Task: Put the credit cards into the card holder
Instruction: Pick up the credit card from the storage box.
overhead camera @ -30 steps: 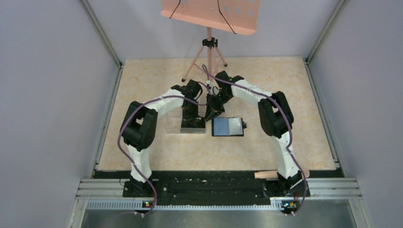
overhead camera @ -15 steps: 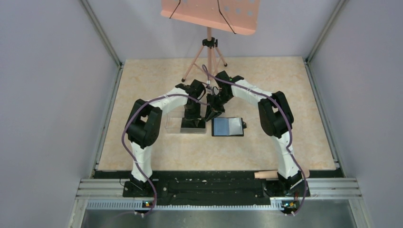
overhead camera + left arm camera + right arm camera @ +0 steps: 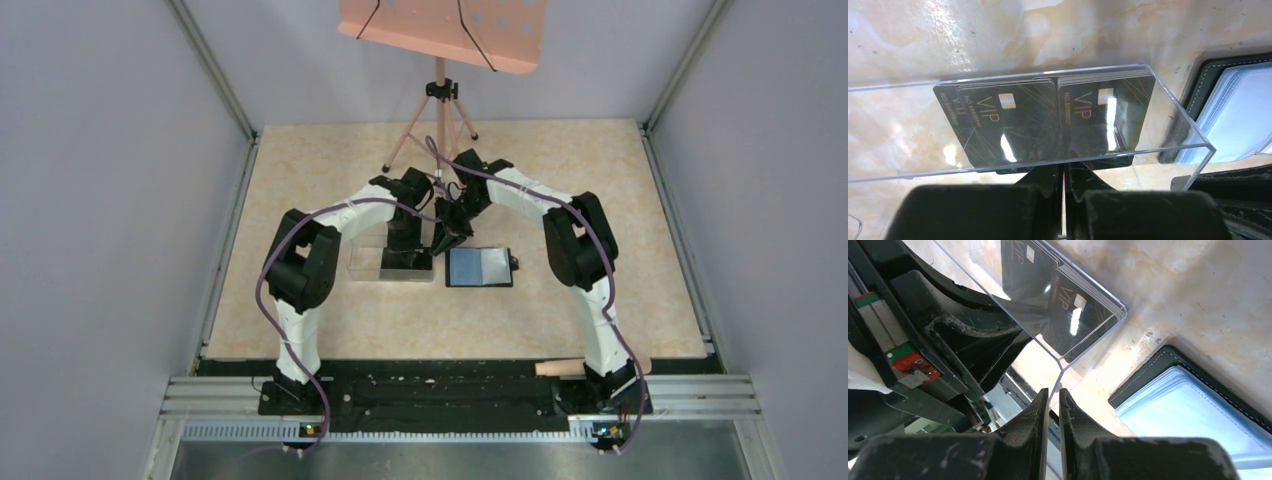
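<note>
Overhead stock: marbled table (image 3: 330, 325), both my arms reaching in.
My left gripper (image 3: 408, 250) sits over the dark credit cards (image 3: 402, 268) in the clear plastic box (image 3: 366, 262). My right gripper (image 3: 446, 239) is just beside it. The card holder (image 3: 480, 267) lies open to the right, with a pink music stand (image 3: 440, 30) behind.

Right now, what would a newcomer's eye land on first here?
The clear rectangular plastic box at mid-table, with black VIP-marked cards inside, draws the eye first. The right hand pinches a wall at its corner; the left hand sits shut at its edge. Just right lies the open black bifold wallet, bluish-grey pockets up.
</note>
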Available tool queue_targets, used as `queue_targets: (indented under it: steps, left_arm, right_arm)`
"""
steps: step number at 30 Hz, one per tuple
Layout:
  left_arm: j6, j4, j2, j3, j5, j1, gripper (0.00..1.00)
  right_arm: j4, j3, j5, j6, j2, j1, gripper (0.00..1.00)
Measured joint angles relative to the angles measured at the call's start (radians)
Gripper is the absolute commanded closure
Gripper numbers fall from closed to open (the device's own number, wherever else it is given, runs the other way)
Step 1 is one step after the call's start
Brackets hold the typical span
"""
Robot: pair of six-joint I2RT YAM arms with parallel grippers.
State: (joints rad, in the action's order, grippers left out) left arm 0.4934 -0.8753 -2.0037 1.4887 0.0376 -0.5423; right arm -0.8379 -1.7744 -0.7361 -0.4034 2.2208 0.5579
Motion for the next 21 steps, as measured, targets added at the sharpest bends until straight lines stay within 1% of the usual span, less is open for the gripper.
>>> queue_targets:
  steps: [11, 21]
  left_arm:
    - [-0.002, -0.013, 0.041, 0.003, -0.012, -0.010, 1.00]
    - [-0.006, -0.024, 0.051, 0.015, -0.009, -0.016, 0.96]
  right_arm:
    - [0.000, 0.000, 0.000, 0.000, 0.000, 0.000, 0.89]
    - [0.000, 0.000, 0.000, 0.000, 0.000, 0.000, 0.89]
